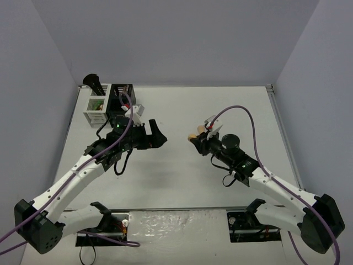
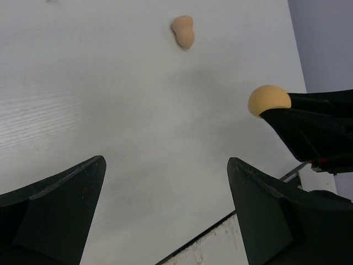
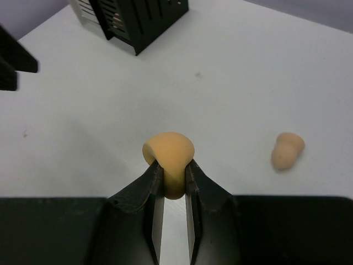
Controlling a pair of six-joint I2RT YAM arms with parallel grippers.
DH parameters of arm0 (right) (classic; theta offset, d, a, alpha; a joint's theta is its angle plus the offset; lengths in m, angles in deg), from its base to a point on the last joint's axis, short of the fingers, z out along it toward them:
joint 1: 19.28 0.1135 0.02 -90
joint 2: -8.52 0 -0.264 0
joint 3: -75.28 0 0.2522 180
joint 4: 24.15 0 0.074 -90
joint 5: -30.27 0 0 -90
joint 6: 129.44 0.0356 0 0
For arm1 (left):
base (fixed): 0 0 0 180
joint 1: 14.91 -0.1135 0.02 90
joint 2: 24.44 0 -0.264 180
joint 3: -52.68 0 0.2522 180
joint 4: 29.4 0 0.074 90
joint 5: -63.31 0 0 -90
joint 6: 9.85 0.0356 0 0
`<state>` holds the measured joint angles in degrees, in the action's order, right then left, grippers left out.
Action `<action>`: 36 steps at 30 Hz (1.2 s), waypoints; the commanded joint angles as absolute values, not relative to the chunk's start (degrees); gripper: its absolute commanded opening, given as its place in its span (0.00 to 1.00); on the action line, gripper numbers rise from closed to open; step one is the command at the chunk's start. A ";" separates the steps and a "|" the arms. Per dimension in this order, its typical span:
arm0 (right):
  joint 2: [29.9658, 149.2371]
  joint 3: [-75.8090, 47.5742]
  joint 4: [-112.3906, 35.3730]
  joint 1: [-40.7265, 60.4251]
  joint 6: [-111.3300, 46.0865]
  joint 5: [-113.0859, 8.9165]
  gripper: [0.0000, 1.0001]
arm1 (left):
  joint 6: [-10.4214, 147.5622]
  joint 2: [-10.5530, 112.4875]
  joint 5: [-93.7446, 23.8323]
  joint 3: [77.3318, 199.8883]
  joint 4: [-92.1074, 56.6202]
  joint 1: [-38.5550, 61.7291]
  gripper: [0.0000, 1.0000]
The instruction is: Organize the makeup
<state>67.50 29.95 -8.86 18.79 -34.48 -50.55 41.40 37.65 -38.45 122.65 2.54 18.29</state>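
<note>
A peach egg-shaped sponge (image 3: 169,148) is pinched between the fingers of my right gripper (image 3: 174,168), its rounded end bulging out past the tips; the gripper is shut on it near the table's middle (image 1: 197,140). The left wrist view shows the same held sponge (image 2: 269,100) at the right. A second peach sponge (image 3: 287,150) lies loose on the white table beyond that gripper's fingers, toward the back, apart from it; the left wrist view has it (image 2: 183,31) far ahead. My left gripper (image 1: 158,135) faces the right one, open and holding nothing (image 2: 165,163).
A white slatted bin (image 1: 95,112) and a black slatted bin (image 1: 120,97) stand together at the back left, with a dark brush head (image 1: 92,83) sticking up behind them. In the right wrist view the black bin (image 3: 148,19) is at the top left. Grey walls close in the table.
</note>
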 commanded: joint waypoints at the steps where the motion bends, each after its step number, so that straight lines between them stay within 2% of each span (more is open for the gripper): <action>1: 67.48 27.54 -3.10 21.39 -43.82 -40.67 0.01 | 39.35 39.58 -40.48 128.63 -3.79 22.40 0.89; 5: 67.92 25.76 -3.28 22.99 -46.01 -38.61 0.05 | 37.51 41.82 -41.52 128.87 -6.59 23.45 0.88; 9: 68.90 25.31 -2.41 24.05 -47.26 -38.71 0.05 | 35.34 43.67 -45.40 128.41 -10.69 24.02 0.85; 13: 68.97 25.87 -0.60 25.00 -47.83 -38.40 0.05 | 35.79 46.32 -46.86 129.76 -8.54 24.43 0.84; 21: 69.44 25.76 0.17 25.56 -48.93 -39.90 0.05 | 35.57 48.35 -49.91 129.62 -9.09 25.01 0.73; 23: 69.53 25.97 0.47 25.65 -48.93 -40.24 0.06 | 35.38 48.61 -50.11 129.55 -9.46 25.18 0.66; 26: 69.60 26.33 0.98 25.72 -48.93 -40.84 0.10 | 34.79 48.91 -50.40 129.32 -10.57 25.40 0.46; 30: 69.27 26.77 2.00 25.71 -49.02 -41.82 0.16 | 33.07 49.51 -51.89 128.39 -13.32 25.52 0.28; 33: 69.24 26.70 2.16 25.74 -48.93 -42.33 0.18 | 32.19 50.16 -52.38 128.02 -14.59 25.61 0.09; 35: 69.17 26.63 2.08 25.89 -48.93 -42.41 0.28 | 31.67 50.01 -52.52 127.72 -14.67 25.61 0.01; 36: 69.23 26.59 2.04 25.90 -48.89 -42.58 0.31 | 31.78 49.80 -52.33 127.70 -14.67 25.61 0.00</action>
<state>69.88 28.24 -6.52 25.07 -48.56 -42.41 33.51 50.26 -49.63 126.47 -9.85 24.88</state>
